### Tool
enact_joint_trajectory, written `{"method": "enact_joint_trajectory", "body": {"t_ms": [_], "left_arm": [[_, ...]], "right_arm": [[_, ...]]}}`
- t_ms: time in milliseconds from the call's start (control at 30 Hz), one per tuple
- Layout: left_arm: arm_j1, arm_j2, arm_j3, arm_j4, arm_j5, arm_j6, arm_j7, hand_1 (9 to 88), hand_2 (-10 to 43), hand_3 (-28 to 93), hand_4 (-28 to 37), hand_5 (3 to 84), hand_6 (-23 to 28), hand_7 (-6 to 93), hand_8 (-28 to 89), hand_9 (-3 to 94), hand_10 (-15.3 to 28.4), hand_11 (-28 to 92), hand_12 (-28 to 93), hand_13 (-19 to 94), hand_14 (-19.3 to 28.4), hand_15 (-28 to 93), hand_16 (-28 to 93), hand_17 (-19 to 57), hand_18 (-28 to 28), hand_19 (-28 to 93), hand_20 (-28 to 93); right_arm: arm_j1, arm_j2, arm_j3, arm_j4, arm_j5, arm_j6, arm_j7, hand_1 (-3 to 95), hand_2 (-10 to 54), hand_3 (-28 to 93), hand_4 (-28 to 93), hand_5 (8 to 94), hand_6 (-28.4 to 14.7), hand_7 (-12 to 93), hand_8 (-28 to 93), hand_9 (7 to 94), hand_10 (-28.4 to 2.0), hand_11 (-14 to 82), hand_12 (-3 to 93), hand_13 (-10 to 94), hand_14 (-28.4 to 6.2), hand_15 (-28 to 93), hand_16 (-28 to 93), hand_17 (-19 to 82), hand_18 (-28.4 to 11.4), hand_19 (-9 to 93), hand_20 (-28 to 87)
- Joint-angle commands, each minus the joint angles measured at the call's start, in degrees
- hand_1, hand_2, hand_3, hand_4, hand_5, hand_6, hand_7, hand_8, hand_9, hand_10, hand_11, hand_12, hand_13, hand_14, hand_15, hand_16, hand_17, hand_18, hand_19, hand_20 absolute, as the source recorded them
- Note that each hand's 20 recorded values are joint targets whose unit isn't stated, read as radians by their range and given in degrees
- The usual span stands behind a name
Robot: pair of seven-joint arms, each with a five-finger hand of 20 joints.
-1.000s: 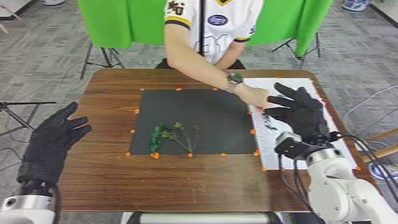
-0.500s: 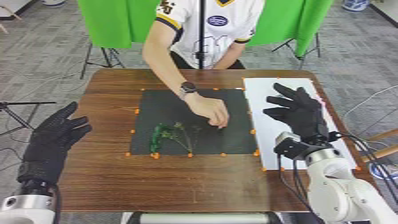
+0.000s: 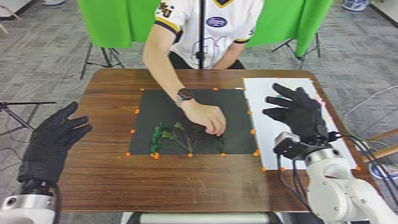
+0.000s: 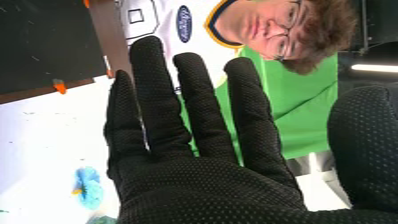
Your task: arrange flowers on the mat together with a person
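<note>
Dark mat [image 3: 158,107]'s got the person's hand [image 3: 203,114] now, over from white paper [image 3: 264,89], likely extending the sprigs [image 3: 156,138]; left hand [image 3: 51,137], right hand [image 3: 305,119]: fingers uncurled.

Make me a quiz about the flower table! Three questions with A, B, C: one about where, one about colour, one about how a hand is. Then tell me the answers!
1. Where is the person's hand?
A on the floor
B over the dark mat
C on a chair

2. In the right wrist view, what colour is the flower on the white sheet?
A red
B black
C blue

3. How are the fingers of the robot's right hand?
A straight
B in a fist
C curled round a cup

Answers:
1 B: it is above the mat.
2 C: its petals look blue.
3 A: they stretch out.
</note>
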Motion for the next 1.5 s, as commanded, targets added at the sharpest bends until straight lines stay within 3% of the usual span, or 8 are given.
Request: {"method": "enact_joint_trajectory", "body": {"t_ms": [33, 800, 1133, 1367, 1500], "left_arm": [[1.1, -0.04, 0.42, -0.04, -0.34, 0.05, -0.01, 24.1, 5.2, 81, -27.4, 33.0, 7.1, 17.3, -12, 31.2, 19.1, 34, 9, 21, 24.9, 62, -13, -8.4, 21.9, 53, 10], [0.6, -0.21, 0.73, 0.05, -0.08, -0.11, -0.68, 24.3, 5.2, 81, -27.3, 33.0, 7.2, 17.5, -12, 31.2, 19.1, 35, 9, 21, 24.9, 62, -13, -8.5, 21.9, 54, 10], [0.9, 0.24, 0.78, 0.04, -0.3, 0.07, 0.0, 24.2, 5.2, 81, -27.3, 33.1, 7.2, 17.4, -12, 31.3, 19.2, 35, 9, 21, 24.8, 62, -13, -8.4, 21.9, 54, 10], [1.2, 0.31, 0.85, -0.02, -0.38, 0.23, 0.21, 24.3, 5.2, 81, -27.3, 33.1, 7.2, 17.4, -12, 31.3, 19.2, 35, 9, 21, 24.9, 62, -13, -8.5, 22.0, 54, 10], [1.4, 0.57, 1.08, -0.05, -0.55, 0.43, 0.76, 24.4, 5.2, 81, -27.3, 33.0, 7.2, 17.3, -12, 31.4, 19.2, 35, 9, 21, 24.9, 62, -13, -8.4, 22.0, 54, 10]], "right_arm": [[-0.8, -0.5, 0.1, -0.4, -0.5, -0.4, -0.1, 13.5, 11.0, 75, -25, 48.0, -1.8, 13, -11, 50.3, -19.3, 16.5, 14.7, 41, -23.3, 53, 8, 8, -26.3, 51, 18], [-0.1, -0.2, 0.0, 0.0, -2.5, 0.3, 1.3, 14.2, 10.6, 75, -25, 48.2, -1.7, 14, -11, 51.1, -19.3, 17.3, 14.9, 42, -23.0, 54, 9, 9, -26.5, 52, 18], [1.0, 1.9, 0.7, 1.4, -12.4, -0.3, 3.5, 16.7, 8.5, 75, -25, 47.3, -1.5, 14, -11, 49.7, -18.3, 17.0, 14.8, 43, -22.4, 55, 9, 11, -26.6, 56, 19], [3.0, 4.1, 0.8, 2.7, -28.3, 0.2, 10.9, 20.9, 5.4, 75, -24, 46.4, -1.3, 14, -11, 47.8, -17.4, 15.8, 14.6, 51, -20.5, 62, 10, 18, -27.2, 61, 19], [9.2, 5.9, -3.7, 4.9, -40.3, -0.3, 20.8, 23.8, 3.1, 75, -23, 44.8, -0.8, 15, -11, 46.5, -16.8, 15.1, 14.6, 54, -18.9, 66, 10, 22, -26.5, 64, 18]]}}
